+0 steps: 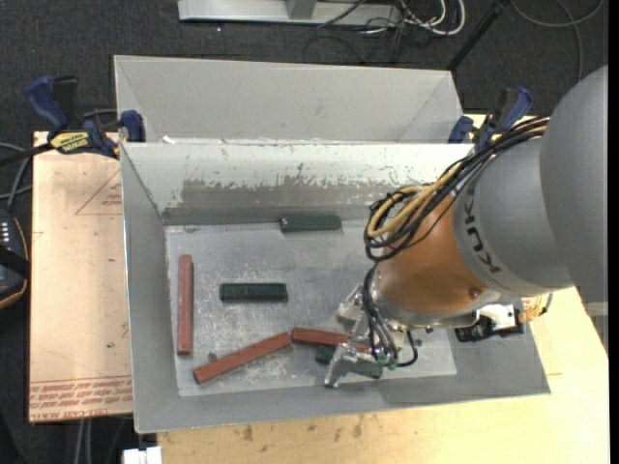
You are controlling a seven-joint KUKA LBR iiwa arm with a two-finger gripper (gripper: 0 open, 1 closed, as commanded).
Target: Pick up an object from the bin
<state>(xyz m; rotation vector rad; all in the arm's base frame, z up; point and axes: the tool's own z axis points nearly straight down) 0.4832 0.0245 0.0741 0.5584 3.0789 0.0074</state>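
My pincer point(353, 363) is low in the near right part of the grey bin point(145, 259). I cannot tell if it is open or shut. Just to its left lies a small dark green block point(324, 354), partly hidden. A bit farther back is a short red-brown stick point(315, 336), lying left to right. I think I must shift a little left to get over one. A long red-brown stick point(242, 358) lies farther left.

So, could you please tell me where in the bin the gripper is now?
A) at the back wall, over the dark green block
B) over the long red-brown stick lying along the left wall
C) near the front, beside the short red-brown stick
C: the gripper is near the front of the bin, right beside the short red-brown stick.
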